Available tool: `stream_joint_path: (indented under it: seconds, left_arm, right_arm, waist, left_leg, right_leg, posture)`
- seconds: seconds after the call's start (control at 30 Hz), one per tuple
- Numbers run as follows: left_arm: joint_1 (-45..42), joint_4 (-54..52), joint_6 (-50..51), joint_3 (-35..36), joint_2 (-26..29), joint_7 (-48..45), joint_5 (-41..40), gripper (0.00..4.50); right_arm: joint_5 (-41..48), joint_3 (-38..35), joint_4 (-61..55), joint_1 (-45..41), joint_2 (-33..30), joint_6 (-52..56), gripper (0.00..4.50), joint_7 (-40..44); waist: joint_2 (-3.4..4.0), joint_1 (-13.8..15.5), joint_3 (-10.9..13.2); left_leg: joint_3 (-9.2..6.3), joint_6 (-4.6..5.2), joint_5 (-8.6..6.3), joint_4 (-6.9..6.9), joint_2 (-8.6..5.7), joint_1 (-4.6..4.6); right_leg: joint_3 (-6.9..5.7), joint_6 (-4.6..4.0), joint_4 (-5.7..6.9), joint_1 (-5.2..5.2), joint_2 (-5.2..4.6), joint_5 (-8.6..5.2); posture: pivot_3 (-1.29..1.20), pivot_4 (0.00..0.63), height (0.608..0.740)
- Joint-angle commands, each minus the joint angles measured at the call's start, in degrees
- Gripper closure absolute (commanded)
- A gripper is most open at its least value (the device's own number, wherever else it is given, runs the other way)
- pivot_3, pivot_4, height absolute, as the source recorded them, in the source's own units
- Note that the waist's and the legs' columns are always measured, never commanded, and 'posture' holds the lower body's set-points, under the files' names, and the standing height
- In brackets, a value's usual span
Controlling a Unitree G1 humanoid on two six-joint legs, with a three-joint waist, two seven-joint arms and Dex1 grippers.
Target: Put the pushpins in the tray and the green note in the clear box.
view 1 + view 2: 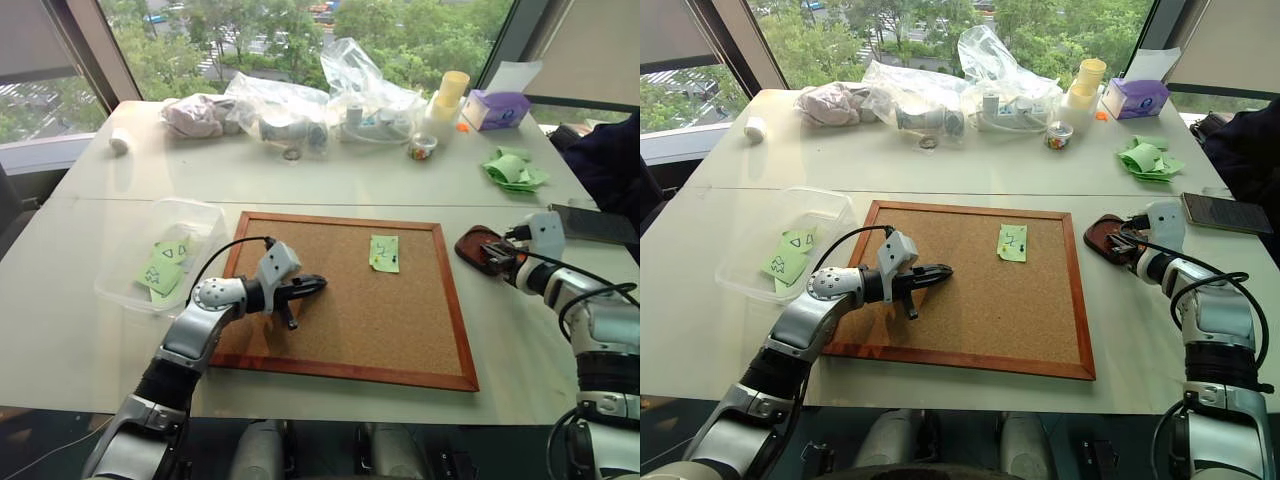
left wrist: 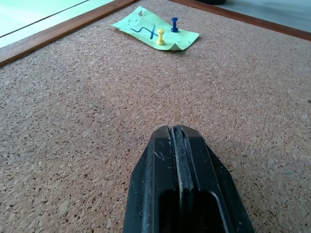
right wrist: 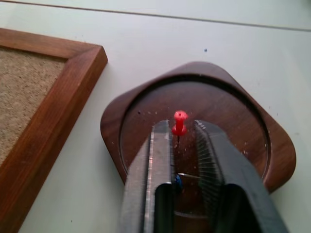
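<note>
The green note [image 1: 384,252] lies on the corkboard [image 1: 350,330], held down by a yellow pushpin [image 2: 161,37] and a blue pushpin [image 2: 174,24]. My left gripper [image 1: 318,284] is shut and empty, low over the cork, pointing toward the note from well short of it. At the board's right stands the dark reddish tray [image 3: 146,92]. My right gripper [image 3: 182,128] hovers over it with its fingers apart. A red pushpin [image 3: 179,121] sits loose in the gap near the tips, above the dish. Further back between the fingers shows a small blue pin [image 3: 178,182]. The clear box [image 1: 205,215] stands left of the board.
Light-green notes with triangles [image 1: 166,262] lie in the clear box. A phone [image 1: 592,222] and crumpled green papers [image 1: 515,170] lie at the right. Crinkled plastic bags [image 1: 330,100] and a purple tissue box [image 1: 495,108] line the far edge. A person's dark sleeve [image 1: 610,160] is at the right edge.
</note>
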Motion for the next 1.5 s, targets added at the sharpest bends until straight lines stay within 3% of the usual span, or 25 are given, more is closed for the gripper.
stream_joint_path:
  seconds: [0.03, 0.13, 0.33, 0.6, 0.7, 0.77, 1.3, 1.4, 1.5]
  left_arm:
    - [1.5, 1.2, 1.2, -1.4, 0.3, 0.2, 1.5, 4.50]
    - [1.5, 1.1, 1.3, -1.3, 0.4, 0.1, 1.4, 4.50]
    - [1.5, 1.2, 1.3, -1.3, 0.5, 0.0, 1.3, 4.50]
    - [1.2, 1.7, 1.1, -1.2, 0.5, 0.0, 1.4, 4.50]
    - [1.2, 1.5, 1.2, -1.2, 0.4, 0.1, 1.4, 4.50]
    - [1.3, 1.3, 1.2, -1.1, 0.4, 0.3, 1.4, 4.50]
    - [1.6, 0.8, 1.2, -1.0, 0.8, 1.1, 1.6, 4.50]
    - [1.7, 0.8, 1.1, -1.0, 0.9, 1.3, 1.7, 4.50]
    - [1.8, 0.9, 1.1, -0.9, 0.9, 1.4, 1.7, 4.50]
  right_arm:
    - [1.4, -1.1, -3.4, 0.1, -0.4, 0.9, 1.55, 0.2]
    - [2.2, -1.3, -6.9, 0.1, -0.8, 2.1, 0.03, 0.3]
    - [5.4, -0.5, -17.4, -0.9, -2.0, 6.3, 0.03, 2.1]
    - [8.8, 7.5, -28.5, 1.0, 0.7, 12.4, 0.03, 4.6]
    - [7.2, 11.1, -29.1, 1.5, 2.5, 11.9, 0.85, 3.8]
    - [5.7, 13.3, -28.5, 1.5, 3.5, 10.9, 1.85, 3.2]
    - [0.3, 19.0, -20.1, -0.1, 6.4, 3.1, 1.85, 4.1]
    - [-0.3, 19.4, -19.7, -0.1, 6.5, 2.2, 2.61, 4.4]
    - [-0.5, 19.0, -20.1, -0.4, 6.5, 2.1, 4.11, 4.4]
  waist:
    - [0.01, 0.0, 0.0]
    - [0.03, 0.0, 0.0]
    - [0.04, 0.0, 0.0]
    - [0.05, 0.0, 0.0]
    - [0.05, 0.0, 0.0]
    - [0.05, 0.0, 0.0]
    - [0.05, -0.1, 0.0]
    - [0.05, -0.1, 0.0]
    - [0.05, -0.1, 0.0]
  left_leg:
    - [-0.01, 0.00, 0.00, 0.00, 0.01, 0.00]
    - [-0.01, 0.00, 0.00, 0.00, 0.02, 0.00]
    - [-0.03, 0.00, 0.00, -0.01, 0.04, -0.01]
    - [-0.07, 0.04, -0.03, -0.02, 0.07, -0.02]
    - [-0.06, 0.05, -0.03, -0.01, 0.06, -0.02]
    - [-0.06, 0.07, -0.04, -0.02, 0.06, -0.03]
    - [-0.04, 0.07, -0.04, -0.02, 0.04, -0.05]
    - [-0.04, 0.07, -0.04, -0.02, 0.04, -0.04]
    - [-0.04, 0.07, -0.04, -0.02, 0.04, -0.04]
  right_leg:
    - [0.00, 0.00, 0.00, 0.00, 0.00, 0.00]
    - [0.00, 0.00, 0.00, -0.01, -0.01, 0.00]
    - [0.00, 0.00, 0.00, -0.02, -0.02, 0.00]
    - [0.00, -0.01, 0.00, -0.04, -0.04, 0.00]
    - [0.00, -0.01, 0.00, -0.04, -0.05, 0.00]
    - [0.00, -0.01, 0.00, -0.05, -0.06, 0.00]
    - [-0.01, -0.01, 0.00, -0.07, -0.06, 0.00]
    - [-0.01, -0.01, 0.00, -0.07, -0.06, 0.00]
    - [0.00, -0.01, 0.00, -0.07, -0.06, 0.00]
  posture:
    - [0.00, 0.150, 0.740]
    - [0.00, 0.150, 0.740]
    - [0.00, 0.150, 0.740]
    - [0.00, 0.150, 0.740]
    - [0.00, 0.150, 0.740]
    - [0.00, 0.150, 0.740]
    - [0.00, 0.150, 0.740]
    - [0.00, 0.150, 0.740]
    - [0.00, 0.150, 0.740]
